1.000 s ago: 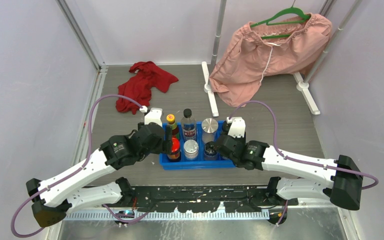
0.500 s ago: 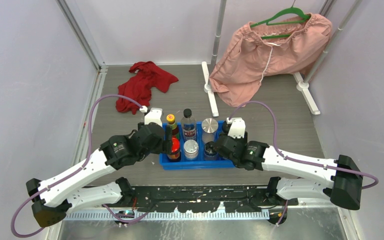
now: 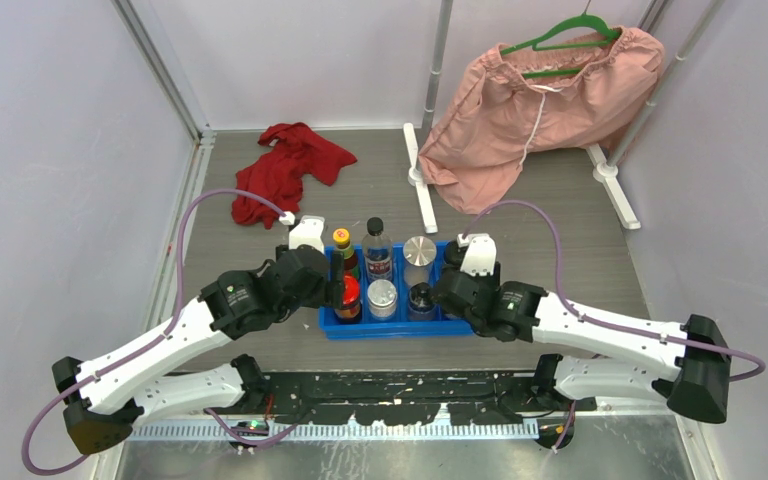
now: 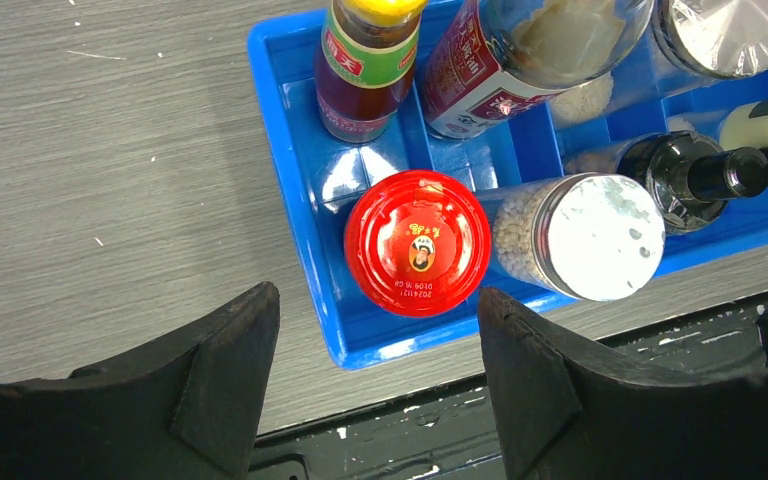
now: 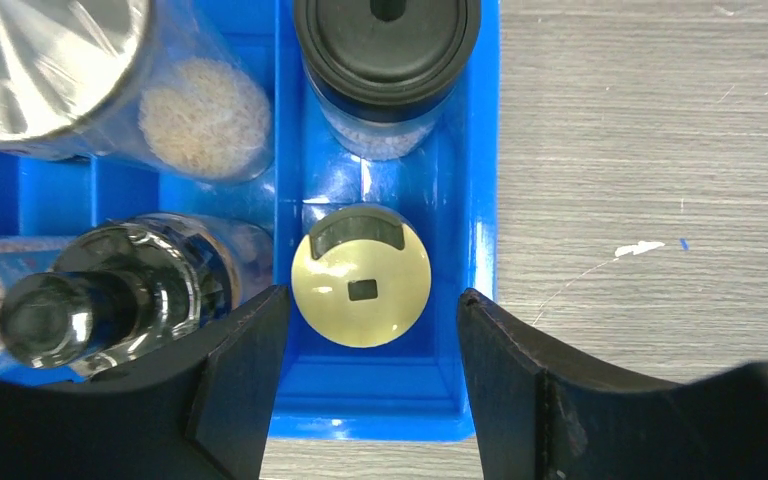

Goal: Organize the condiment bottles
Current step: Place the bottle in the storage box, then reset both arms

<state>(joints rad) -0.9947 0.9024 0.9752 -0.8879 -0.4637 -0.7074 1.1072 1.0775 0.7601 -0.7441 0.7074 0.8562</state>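
Observation:
Several condiment bottles stand in a blue tray (image 3: 390, 327). In the left wrist view my left gripper (image 4: 375, 305) is open and empty just above a red-capped jar (image 4: 417, 242) in the tray's near left cell. Around it are a yellow-capped bottle (image 4: 368, 60), a clear red-labelled bottle (image 4: 520, 60), a silver-capped shaker (image 4: 585, 235) and a dark bottle (image 4: 695, 178). In the right wrist view my right gripper (image 5: 372, 305) is open and empty, its jaws either side of a beige-capped bottle (image 5: 361, 290) in the near right cell. A black-capped jar (image 5: 387, 40) stands behind it.
The tray's blue rim (image 5: 480, 150) runs just beside my right gripper. A silver-lidded jar (image 3: 420, 250) stands in the back row. A red cloth (image 3: 285, 170) lies at the back left. Pink shorts on a green hanger (image 3: 540, 100) and a white rack foot (image 3: 420, 185) stand behind.
My right arm's elbow has shifted slightly to the right and its wrist has edged a little. My left arm and the bottles have not moved.

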